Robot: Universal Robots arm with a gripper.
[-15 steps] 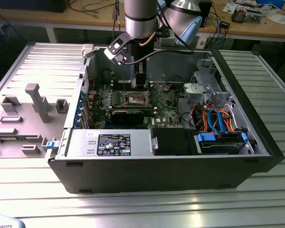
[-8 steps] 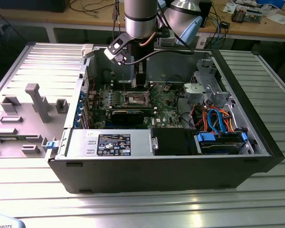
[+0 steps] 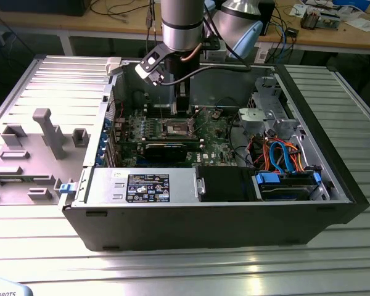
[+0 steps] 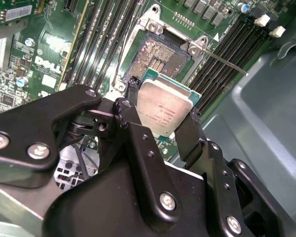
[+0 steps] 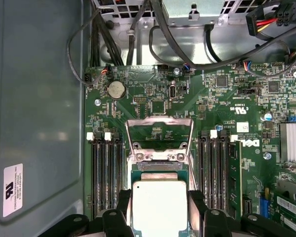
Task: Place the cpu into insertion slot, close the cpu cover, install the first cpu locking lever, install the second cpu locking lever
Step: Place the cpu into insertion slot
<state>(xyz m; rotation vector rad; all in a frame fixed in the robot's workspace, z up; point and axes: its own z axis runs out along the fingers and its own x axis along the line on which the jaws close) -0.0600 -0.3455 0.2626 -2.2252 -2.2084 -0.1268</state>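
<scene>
Gripper point(image 4: 164, 107): clenched on the cpu, one black finger point(image 4: 129, 101) at each of two opposite edges; in the first wrist view point(image 5: 159, 197) the same grip is seen from above.
Cpu point(image 4: 164, 109): in the grip, grey metal face up, green edge showing; not seated.
Cpu vs slot, second wrist view: the chip sits at the near edge of the insertion slot point(image 4: 157, 53), and most of the dark centre is uncovered. Cannot tell if they touch.
Cpu vs slot, first wrist view: the cpu point(image 5: 159, 207) covers the socket area, so the gap can't be judged here.
Cpu cover point(image 5: 159, 121): flipped open, just beyond the chip, with green board visible through its window.
Lever point(image 4: 227, 64): thin metal rod, unlatched, sticking out from a socket corner over the memory slots point(image 4: 222, 49).
Motherboard point(image 5: 212, 94): green, with a coin battery point(image 5: 117, 89) beyond the cover and black cables point(image 5: 153, 29) further out.
Exterior view: the arm point(image 3: 182, 24) comes straight down into the open computer case point(image 3: 203, 228), with the gripper point(image 3: 180, 114) just over the insertion slot point(image 3: 176, 128); the chip is too small to make out.
Case contents, exterior: blue and orange cables point(image 3: 280, 154) toward the exterior view's right.
Outside the case: grey fixture point(image 3: 46, 132) on the exterior view's left, on a ribbed metal table point(image 3: 172, 271).
</scene>
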